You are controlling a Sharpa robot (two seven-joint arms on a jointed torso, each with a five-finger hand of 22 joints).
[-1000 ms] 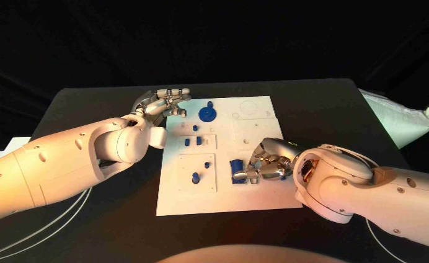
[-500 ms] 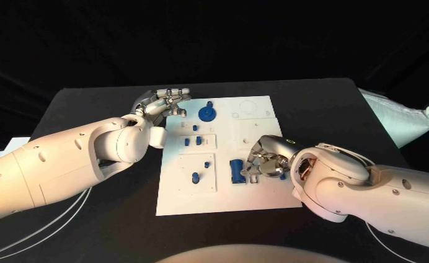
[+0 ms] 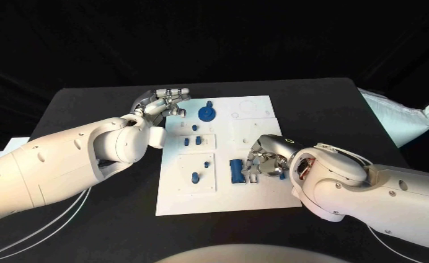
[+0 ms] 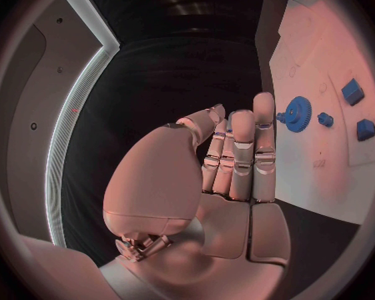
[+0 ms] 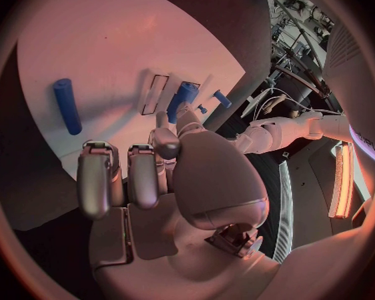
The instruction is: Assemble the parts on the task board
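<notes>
Blue cylindrical part (image 3: 236, 171) lying on white task board (image 3: 192, 201), just left of right hand (image 3: 266, 162), fingers curled, holding nothing, left hand (image 3: 165, 103) at board's far-left corner, fingers together, empty, black worktop (image 3: 89, 105)

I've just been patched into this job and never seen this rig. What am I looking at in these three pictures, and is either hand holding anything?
It is a two-armed robot at a black table. One picture looks down from its head; the two round ones come from cameras behind each wrist.

In the middle lies the white task board, carrying small blue parts: a blue gear near its far edge and a blue bar nearer the robot.

The left hand sits at the board's far left corner, fingers straight and together, holding nothing. The right hand is over the board beside the bar, fingers curled. Whether it touches a part, I cannot tell.
</notes>
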